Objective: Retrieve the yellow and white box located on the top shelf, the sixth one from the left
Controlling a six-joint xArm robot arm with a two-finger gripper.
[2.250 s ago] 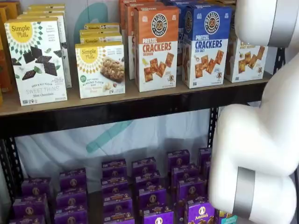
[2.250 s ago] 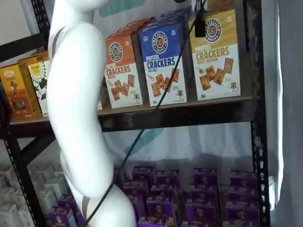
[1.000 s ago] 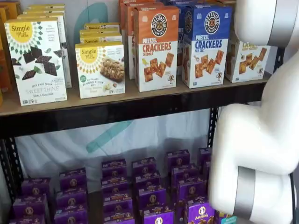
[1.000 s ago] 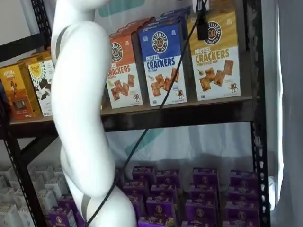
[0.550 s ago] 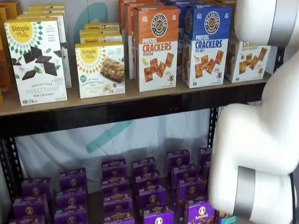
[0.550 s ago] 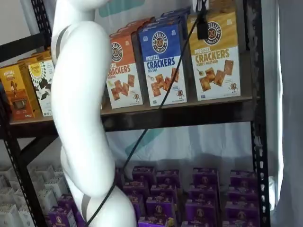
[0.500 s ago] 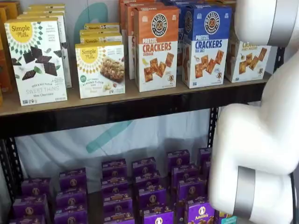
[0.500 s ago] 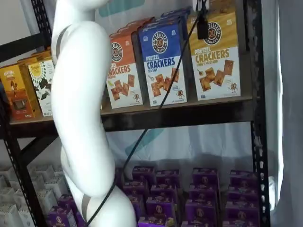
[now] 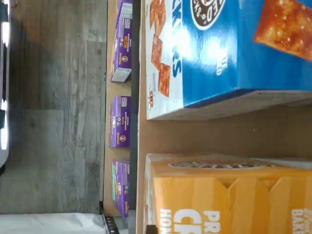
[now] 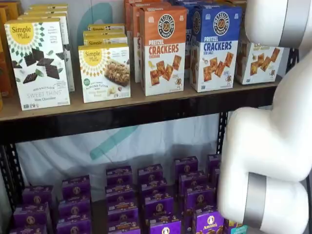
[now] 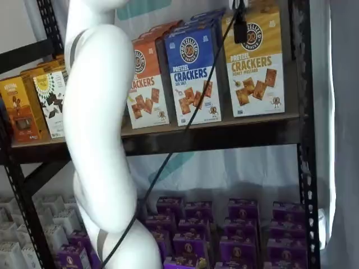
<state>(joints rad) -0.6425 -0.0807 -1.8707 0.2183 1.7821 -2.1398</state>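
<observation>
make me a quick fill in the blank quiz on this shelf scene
1. The upright yellow and white cracker box stands on the ____ shelf.
2. Directly beside it stands a cracker box with a ____ top.
3. The small boxes on the lower shelf are ____.

Missing words: top; blue; purple

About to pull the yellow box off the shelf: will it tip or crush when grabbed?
The yellow box is tall and narrow on the shelf, so a high pull would probably tip it forward. It looks like thin cardboard, likely light, so a hard squeeze may dent it. The blue box stands close beside it and might get nudged.
</observation>
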